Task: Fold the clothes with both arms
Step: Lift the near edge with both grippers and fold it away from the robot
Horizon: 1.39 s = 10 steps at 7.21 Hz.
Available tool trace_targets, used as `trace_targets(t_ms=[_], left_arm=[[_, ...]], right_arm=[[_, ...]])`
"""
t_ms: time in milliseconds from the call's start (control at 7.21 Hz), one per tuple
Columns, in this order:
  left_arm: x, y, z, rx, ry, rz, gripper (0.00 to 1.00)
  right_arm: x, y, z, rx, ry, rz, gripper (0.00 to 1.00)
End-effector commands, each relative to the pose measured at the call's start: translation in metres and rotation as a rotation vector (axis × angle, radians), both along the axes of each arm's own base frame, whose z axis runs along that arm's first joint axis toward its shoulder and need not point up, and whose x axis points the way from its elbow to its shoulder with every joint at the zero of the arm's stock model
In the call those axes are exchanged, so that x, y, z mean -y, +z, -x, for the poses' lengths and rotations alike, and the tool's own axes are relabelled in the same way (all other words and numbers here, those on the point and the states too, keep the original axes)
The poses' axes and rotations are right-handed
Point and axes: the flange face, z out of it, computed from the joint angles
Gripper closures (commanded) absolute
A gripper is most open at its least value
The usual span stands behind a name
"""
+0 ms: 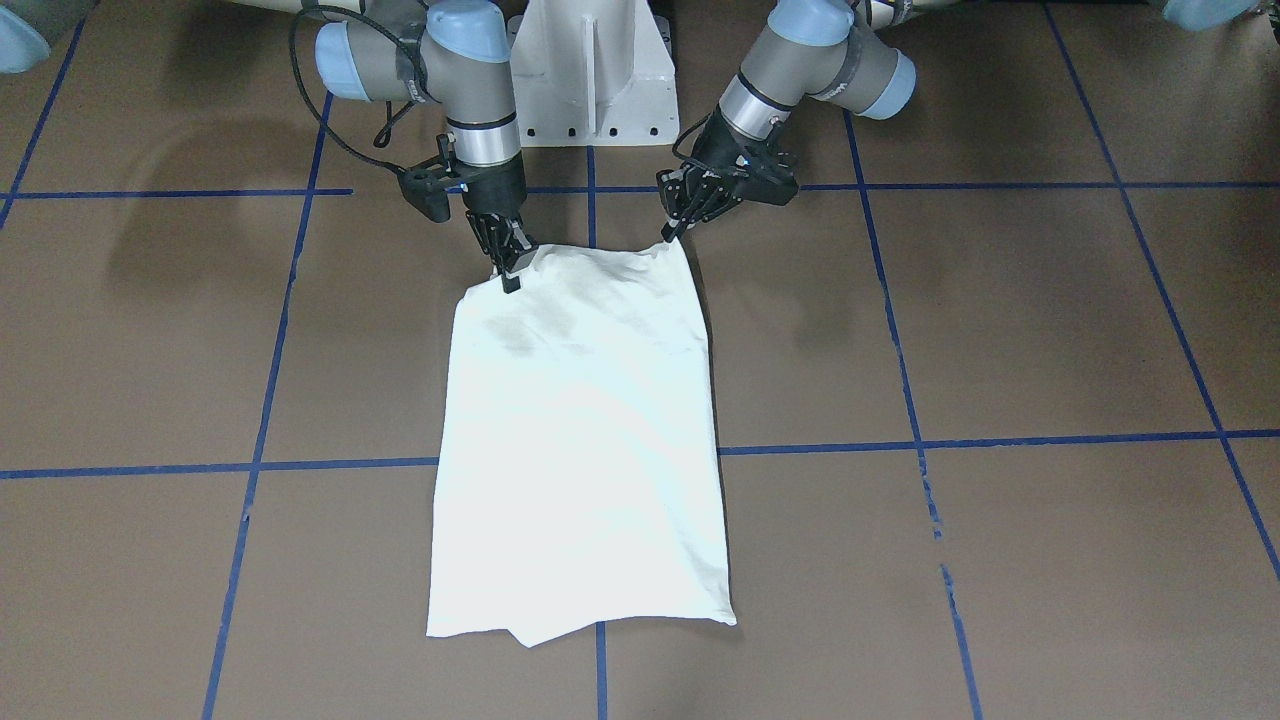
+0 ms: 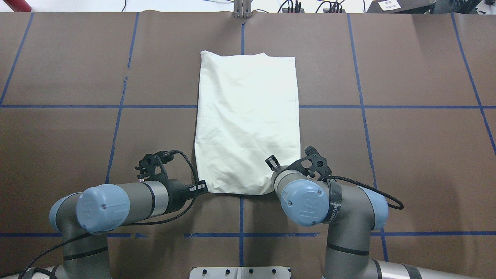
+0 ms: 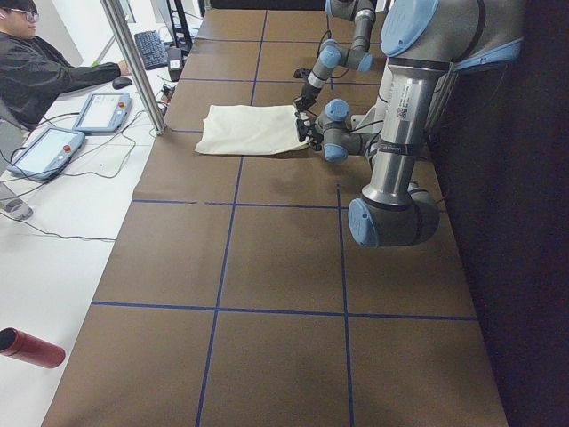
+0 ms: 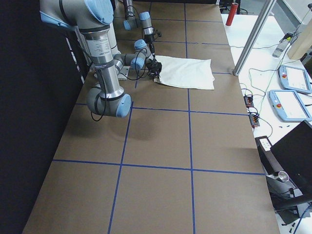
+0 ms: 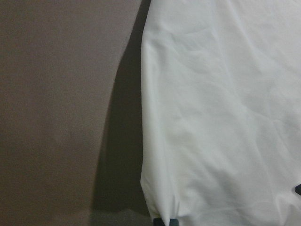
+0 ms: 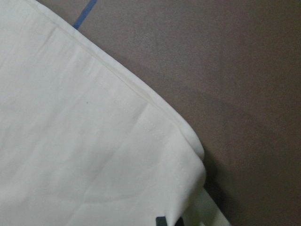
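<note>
I have the shirt (image 1: 580, 440) lying on the counter (image 1: 1000, 330) straight out in front of the base (image 1: 590, 90). It is folded to a long rectangle with its plain cream side up. One short edge lies nearest the base, and both pincers are at that edge's two corners.

My left pincer (image 1: 672, 232) comes in at a slant. Its fingers are drawn together to a point and clamped on the corner on its own side of the base. My right pincer (image 1: 510, 270) comes in at a slant too, with its fingers pressed together on the other corner. That corner is pulled up slightly off the counter. Between the two corners the edge sags a little, with soft wrinkles.

In the right wrist view a dark fingertip (image 6: 164, 221) sits at the bottom, with the hemmed corner bunched against it.

The short edge farthest from the base rests flat, with a small point of cloth poking out past it. A blue tape line (image 1: 1000, 440) crosses the counter and passes under the shirt's middle.
</note>
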Motion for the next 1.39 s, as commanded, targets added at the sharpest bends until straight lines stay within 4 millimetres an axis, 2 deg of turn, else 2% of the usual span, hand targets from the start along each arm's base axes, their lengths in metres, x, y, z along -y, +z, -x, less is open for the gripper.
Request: trace_targets(t_ms=[0,139,277,416,555,694,832,971,1248], left_arm=[[-0.018,-0.065,0.06,0.011,0.04,0.013,1.0],[-0.03,-0.1,0.096,0.015,0.045,0.015,1.0],[-0.04,-0.122,0.13,0.025,0.048,0.019,1.0],[-0.05,-0.132,0.151,0.05,0.072,0.035,1.0],[-0.051,-0.13,0.147,0.063,0.083,0.041,1.0],[-0.046,-0.127,0.136,0.08,0.078,0.045,1.0],[-0.029,-0.131,0.124,0.101,0.067,0.0,1.0],[-0.001,-0.132,0.121,0.127,0.029,-0.032,1.0],[0.052,-0.122,0.115,0.206,-0.025,-0.085,1.0]], right_arm=[[-0.007,-0.041,-0.048,0.095,-0.003,-0.032,1.0],[-0.015,-0.056,-0.074,0.143,-0.004,-0.045,1.0],[-0.023,-0.073,-0.104,0.167,-0.005,-0.05,1.0],[-0.037,-0.095,-0.134,0.161,-0.033,-0.022,1.0],[-0.045,-0.092,-0.124,0.134,-0.054,-0.007,1.0],[-0.044,-0.082,-0.099,0.091,-0.068,-0.008,1.0],[-0.028,-0.086,-0.088,0.082,-0.045,-0.01,1.0],[-0.007,-0.091,-0.086,0.069,-0.027,-0.025,1.0],[0.048,-0.097,-0.076,0.021,0.031,-0.044,1.0]])
